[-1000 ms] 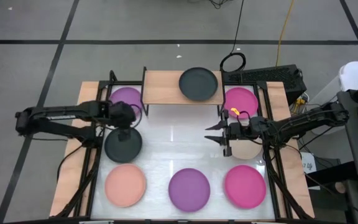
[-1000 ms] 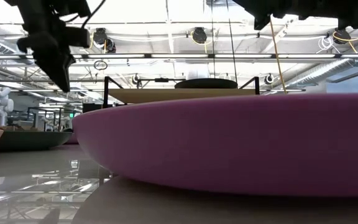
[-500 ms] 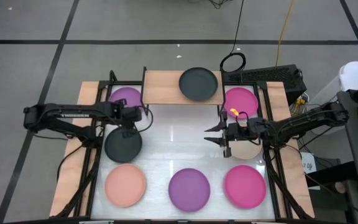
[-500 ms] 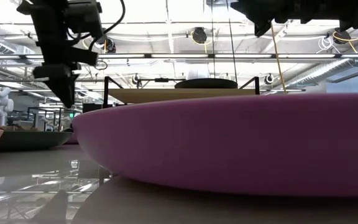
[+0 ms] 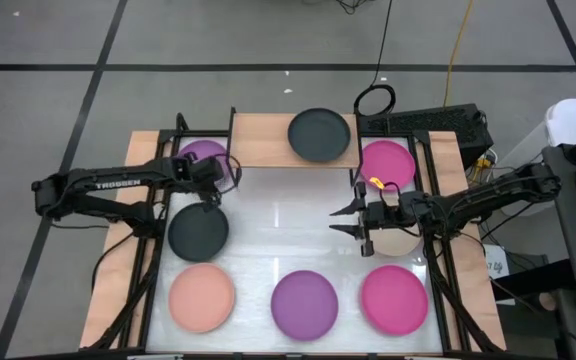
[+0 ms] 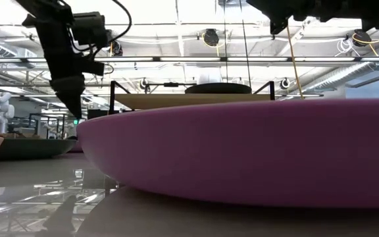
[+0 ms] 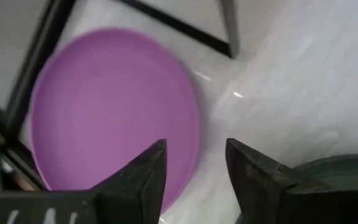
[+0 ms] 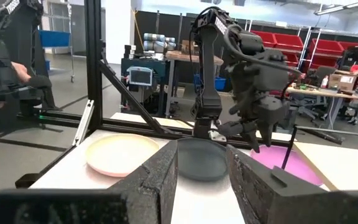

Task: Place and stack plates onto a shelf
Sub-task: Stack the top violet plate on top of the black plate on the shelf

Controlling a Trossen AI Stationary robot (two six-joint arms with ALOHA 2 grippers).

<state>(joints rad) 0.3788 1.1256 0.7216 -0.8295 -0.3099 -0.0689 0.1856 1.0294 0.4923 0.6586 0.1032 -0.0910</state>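
**Left gripper open above the table, 1 dark plate on the shelf**

The shelf stands at the far edge of the white table. On its right half lies 1 dark grey plate; the left half of the board is bare.

The other plates lie on the table. A purple plate is just left of the shelf, and a magenta plate is just right of it. A second dark grey plate lies on the left side of the table. Along the near edge there are 3 plates: a salmon plate, a purple plate in the middle and a magenta plate at the right. A beige plate lies mostly hidden under the right arm.

The left gripper hangs between the far purple plate and the dark plate on the table. Its fingers stand apart and hold nothing; in the left wrist view the purple plate shows past them.

The right gripper is over the right middle of the table, near the beige plate. Its fingers are also apart, with nothing between them.
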